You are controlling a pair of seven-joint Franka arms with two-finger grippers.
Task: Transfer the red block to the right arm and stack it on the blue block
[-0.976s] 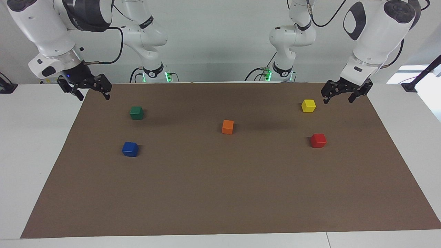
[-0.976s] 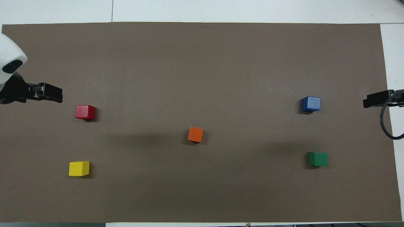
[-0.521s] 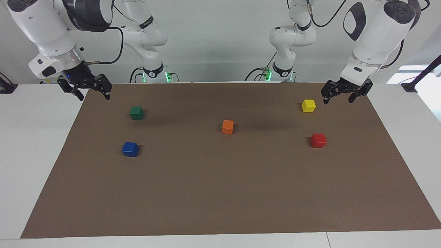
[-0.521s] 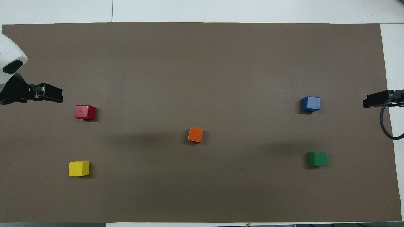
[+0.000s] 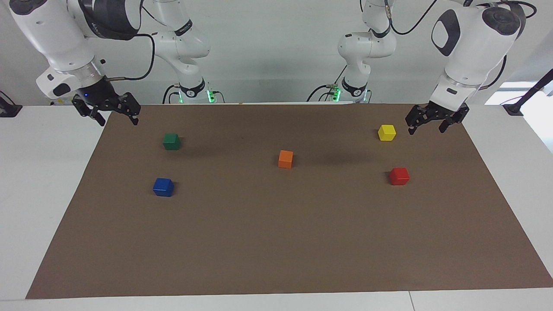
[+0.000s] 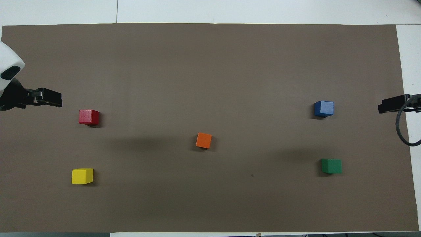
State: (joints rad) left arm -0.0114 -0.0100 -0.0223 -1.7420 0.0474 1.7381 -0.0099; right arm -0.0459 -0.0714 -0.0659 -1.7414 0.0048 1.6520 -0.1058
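The red block (image 5: 399,176) lies on the brown mat toward the left arm's end, and also shows in the overhead view (image 6: 88,117). The blue block (image 5: 163,187) lies toward the right arm's end, and also shows in the overhead view (image 6: 324,108). My left gripper (image 5: 427,128) hangs open and empty above the mat's edge beside the red block, apart from the yellow block; its tip shows in the overhead view (image 6: 54,99). My right gripper (image 5: 117,122), with the blue wrist light, waits open and empty over the mat's corner at its own end; its tip shows in the overhead view (image 6: 386,107).
A yellow block (image 5: 386,132) lies nearer to the robots than the red one. An orange block (image 5: 285,158) sits mid-mat. A green block (image 5: 171,141) lies nearer to the robots than the blue one. The mat (image 5: 276,242) lies on a white table.
My left gripper has shifted slightly outward toward its own end of the table. The right arm and all blocks have not moved.
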